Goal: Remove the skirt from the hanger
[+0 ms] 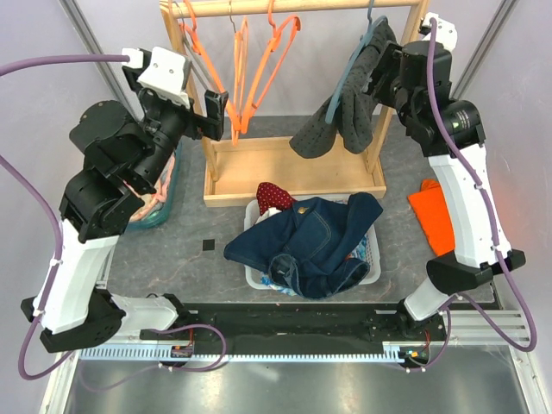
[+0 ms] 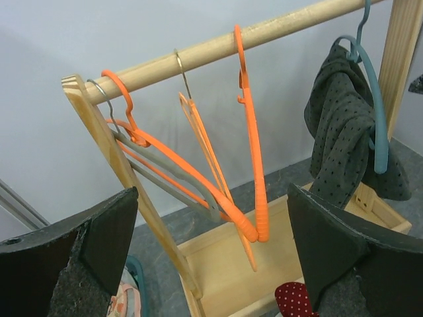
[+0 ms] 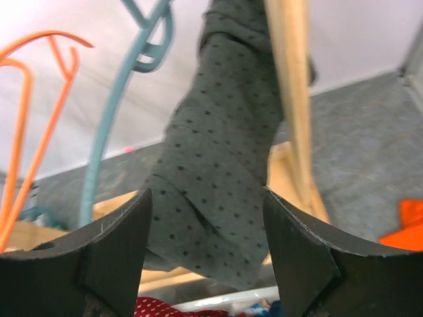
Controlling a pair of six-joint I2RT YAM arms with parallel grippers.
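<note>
Right fingers [image 3: 106,264] spread open before the dotted skirt [image 3: 211,165]; rack post [image 3: 291,99] at its 3 o'clock, blue hanger [image 3: 109,132] at 9. Left fingers [image 2: 86,251] open, facing orange hangers [image 2: 254,165].

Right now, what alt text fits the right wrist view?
A dark grey dotted skirt hangs between a blue hanger and the rack's wooden post, framed by the open right gripper. Orange hangers show at far left.
</note>
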